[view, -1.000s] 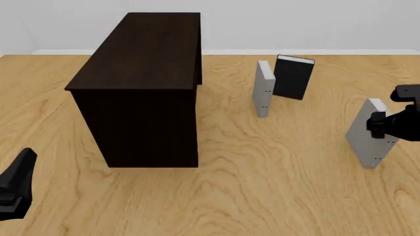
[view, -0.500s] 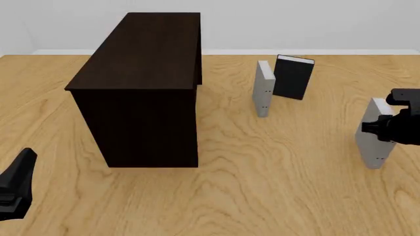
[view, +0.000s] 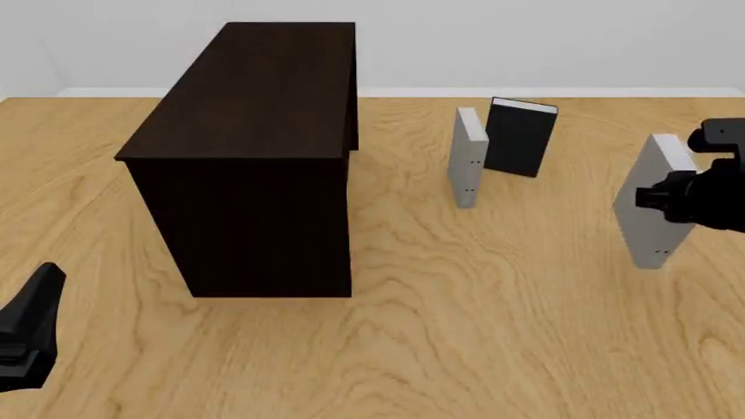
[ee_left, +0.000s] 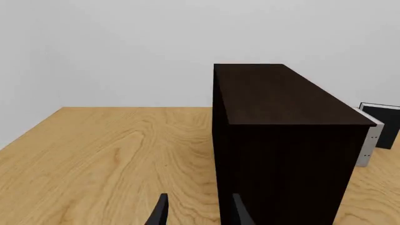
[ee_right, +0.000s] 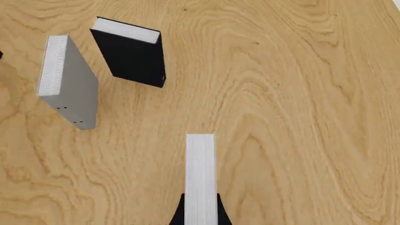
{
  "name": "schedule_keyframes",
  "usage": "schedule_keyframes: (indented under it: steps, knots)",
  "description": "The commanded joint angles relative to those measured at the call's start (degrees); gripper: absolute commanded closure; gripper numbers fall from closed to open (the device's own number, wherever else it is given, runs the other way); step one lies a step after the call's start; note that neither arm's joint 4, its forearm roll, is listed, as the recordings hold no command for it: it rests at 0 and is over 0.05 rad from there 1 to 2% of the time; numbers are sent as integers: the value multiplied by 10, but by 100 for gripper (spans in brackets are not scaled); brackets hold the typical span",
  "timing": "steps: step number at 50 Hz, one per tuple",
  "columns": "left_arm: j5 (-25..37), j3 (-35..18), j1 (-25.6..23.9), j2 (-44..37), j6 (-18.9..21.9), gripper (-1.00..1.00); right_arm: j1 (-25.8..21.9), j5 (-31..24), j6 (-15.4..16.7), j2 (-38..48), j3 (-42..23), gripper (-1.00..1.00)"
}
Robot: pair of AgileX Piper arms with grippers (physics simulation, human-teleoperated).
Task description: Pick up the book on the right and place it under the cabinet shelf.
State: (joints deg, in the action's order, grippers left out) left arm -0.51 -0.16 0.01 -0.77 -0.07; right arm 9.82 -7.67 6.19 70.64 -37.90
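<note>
- the right end effector is at the right edge of the front view, closed on the book, which it holds near the upper part of the book's right side.
- the book stands on edge with a slight tilt, white page edges up, small dark dots low on its spine; its lower end appears clear of the desk, though the front view alone does not settle this.
- in the right wrist view the book's white page edges run straight out from between the dark fingertips, which press its two covers from either side.
- the cabinet shelf stands on the left half of the desk, well apart from the held book.
- between cabinet and held book, farther back, a second grey book stands upright just beside a black book; both also show in the right wrist view, grey and black.
- the left end effector is low at the front view's left edge, near the desk and away from every book.
- the left wrist view shows its two fingertips parted with nothing between them, pointing at the cabinet shelf.
</note>
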Motion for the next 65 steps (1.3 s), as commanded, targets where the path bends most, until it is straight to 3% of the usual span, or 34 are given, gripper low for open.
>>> schedule_keyframes:
  steps: [1,25,28,37,65]
  knots:
    - [0,0,0,0,0,-100,-51,-26,-57,-54,-13,100]
    - [0,0,0,0,0,-100,-164,-20,-205,-118,-8,100]
    - [0,0,0,0,0,-100,-163,-14,-206,-116,-10,100]
    - [2,-1,0,1,0,-100,-193,8,-255,-134,0,100]
    - [2,-1,1,0,0,-100,-277,136,-361,-123,37,100]
